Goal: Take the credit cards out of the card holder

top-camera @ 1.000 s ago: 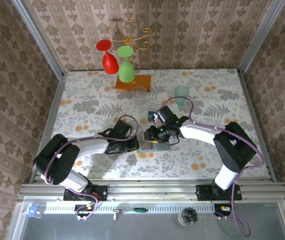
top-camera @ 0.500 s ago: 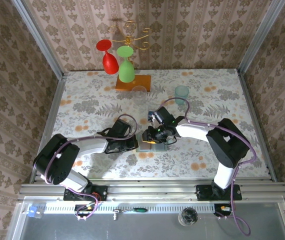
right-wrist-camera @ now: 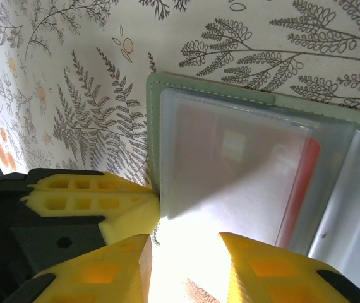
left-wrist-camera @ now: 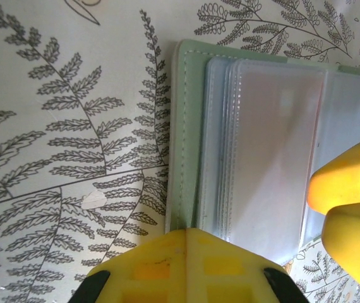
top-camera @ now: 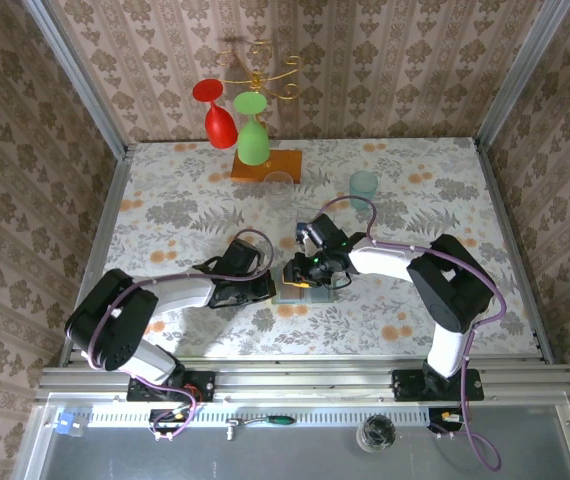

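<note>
Stage: partway, blue card out | card holder [top-camera: 303, 291] open flat on table [top-camera: 445, 190], centre frame | red card [right-wrist-camera: 305, 173] inside clear sleeve [right-wrist-camera: 230, 183]; blue card on table behind holder | left claw [left-wrist-camera: 186, 243] closed at holder's edge | right claw [right-wrist-camera: 185, 246] jaws apart at sleeve edge, nothing visibly gripped

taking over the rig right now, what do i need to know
Left gripper: shut, tip on the card holder's green border, apparently pinning it.
Right gripper: jaws apart at the clear sleeves' edge; no grip evident.
Holder lies open on the table; red card sits in a sleeve; blue card lies on the table behind the holder.
Done: holder open, blue card out. Left: pull the red card out.
</note>
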Motion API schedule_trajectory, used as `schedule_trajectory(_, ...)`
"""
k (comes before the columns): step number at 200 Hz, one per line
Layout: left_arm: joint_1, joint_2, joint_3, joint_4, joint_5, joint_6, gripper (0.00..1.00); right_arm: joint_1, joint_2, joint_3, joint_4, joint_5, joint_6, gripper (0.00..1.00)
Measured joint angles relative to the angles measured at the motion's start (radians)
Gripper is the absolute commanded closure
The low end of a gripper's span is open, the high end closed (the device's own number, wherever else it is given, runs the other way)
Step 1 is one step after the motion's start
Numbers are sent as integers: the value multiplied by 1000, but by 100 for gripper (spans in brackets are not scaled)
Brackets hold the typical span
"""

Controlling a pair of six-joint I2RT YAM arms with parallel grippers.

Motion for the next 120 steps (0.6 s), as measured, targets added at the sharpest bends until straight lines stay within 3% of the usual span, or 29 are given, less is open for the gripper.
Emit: schedule_trajectory(120, 0, 0, -2, 2, 3, 0, 97, 0, 23, 3, -14, 25, -1, 68)
